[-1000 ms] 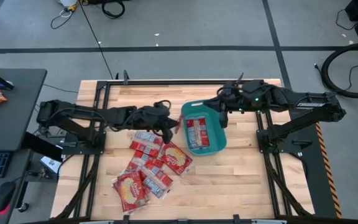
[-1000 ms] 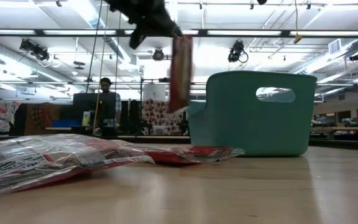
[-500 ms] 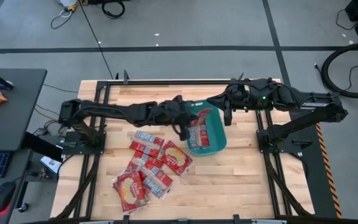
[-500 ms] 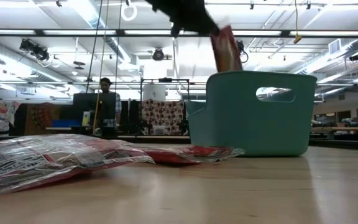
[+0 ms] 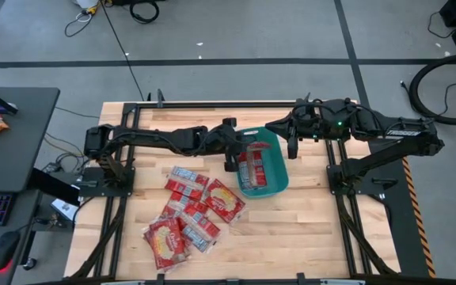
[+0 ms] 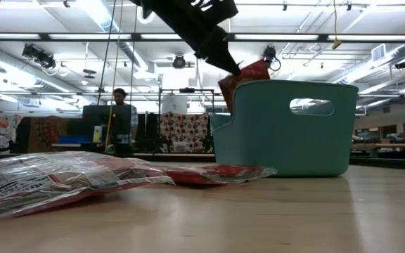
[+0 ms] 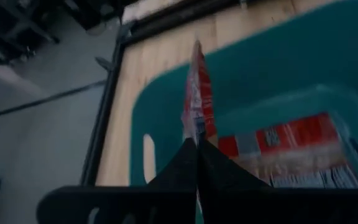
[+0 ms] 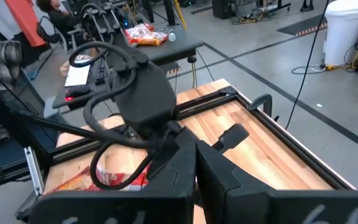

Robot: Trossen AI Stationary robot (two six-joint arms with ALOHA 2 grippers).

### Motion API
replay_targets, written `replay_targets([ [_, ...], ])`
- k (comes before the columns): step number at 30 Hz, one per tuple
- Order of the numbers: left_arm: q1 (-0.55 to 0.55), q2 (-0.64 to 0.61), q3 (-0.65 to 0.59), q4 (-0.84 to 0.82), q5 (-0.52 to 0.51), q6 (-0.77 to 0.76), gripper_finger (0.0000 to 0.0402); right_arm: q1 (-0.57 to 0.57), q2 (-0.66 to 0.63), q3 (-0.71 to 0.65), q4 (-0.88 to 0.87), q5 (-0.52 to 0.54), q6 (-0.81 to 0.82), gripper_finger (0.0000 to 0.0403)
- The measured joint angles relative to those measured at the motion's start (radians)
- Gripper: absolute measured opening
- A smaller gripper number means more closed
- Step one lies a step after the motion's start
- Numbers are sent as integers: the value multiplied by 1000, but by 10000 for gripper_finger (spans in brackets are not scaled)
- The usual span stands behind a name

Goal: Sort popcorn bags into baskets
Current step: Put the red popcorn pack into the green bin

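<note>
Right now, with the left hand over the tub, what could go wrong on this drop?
1. The left hand holds a popcorn bag tilted at the teal basket rim; released here, it may catch on the edge or fall outside.
2. A bag already lies flat in the basket; the new one may land propped against the wall.
3. The right hand sits high up near the basket's far side, so the arms could clash.

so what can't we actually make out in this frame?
- How many popcorn bags lie in the teal basket: high view, left gripper and its held bag cover them.
- Held bag's lower end: low view, basket wall hides it.
- Loose pile count: bags overlap.
</note>
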State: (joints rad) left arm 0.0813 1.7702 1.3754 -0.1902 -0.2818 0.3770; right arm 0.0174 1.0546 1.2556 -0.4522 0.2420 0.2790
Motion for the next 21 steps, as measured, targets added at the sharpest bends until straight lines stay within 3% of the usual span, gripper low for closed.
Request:
replay_targets([
  [3, -1, 0, 0, -50, -26, -37, 1, 0, 0, 0, 0, 0, 9, 18],
  [10, -22, 0, -1, -127, 23, -163, 4, 0, 0, 0, 2, 0, 9, 18],
  [14, -44, 0, -1, -122, 35, -250, 37, 0, 5, 0, 3, 0, 9, 18],
  [21, -74, 0, -1, -97, 194, -407, 87, 0, 7, 0, 3, 0, 9, 18],
])
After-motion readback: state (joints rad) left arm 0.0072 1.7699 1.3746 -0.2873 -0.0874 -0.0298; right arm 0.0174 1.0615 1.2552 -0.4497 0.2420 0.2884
